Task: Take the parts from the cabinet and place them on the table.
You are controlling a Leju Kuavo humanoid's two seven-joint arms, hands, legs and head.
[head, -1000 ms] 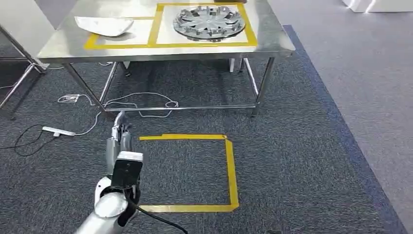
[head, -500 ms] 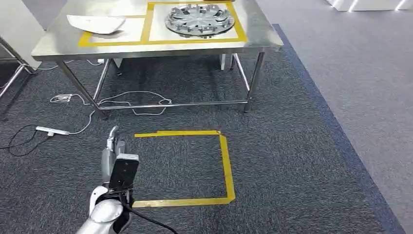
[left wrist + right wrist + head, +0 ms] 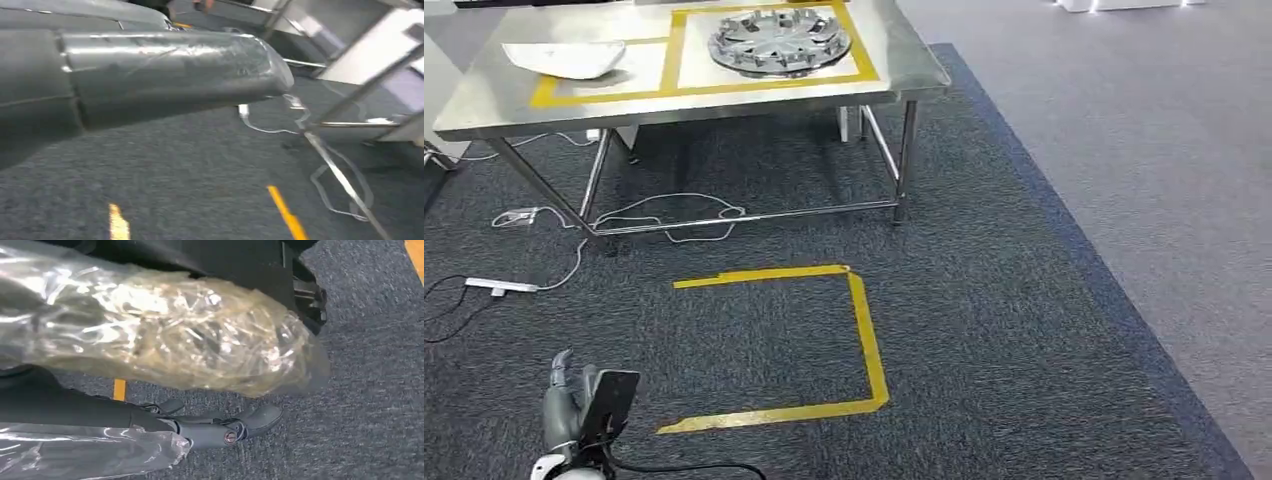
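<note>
A silver wheel cover [image 3: 779, 40] lies inside a yellow-taped box on the steel table [image 3: 904, 70] at the far end. A pale curved part [image 3: 564, 58] lies in the taped box to its left. My left hand [image 3: 564, 400] hangs low at the bottom left over the carpet, well short of the table, with its fingers straight and nothing in them. The left wrist view has its plastic-wrapped thumb [image 3: 165, 70] across the picture. My right hand [image 3: 165, 350] is wrapped in clear plastic, and its dark fingers [image 3: 235, 427] stretch out over the carpet, holding nothing.
A yellow tape square [image 3: 864, 340] marks the dark carpet in front of the table. White cables [image 3: 674, 215] and a power strip [image 3: 494, 287] lie under and left of the table. Lighter grey floor [image 3: 1144, 150] runs along the right. Table legs [image 3: 345, 100] stand well beyond the left hand.
The whole picture has shifted left, so the camera has moved. My left hand has dropped lower and further left in the head view, still holding nothing.
</note>
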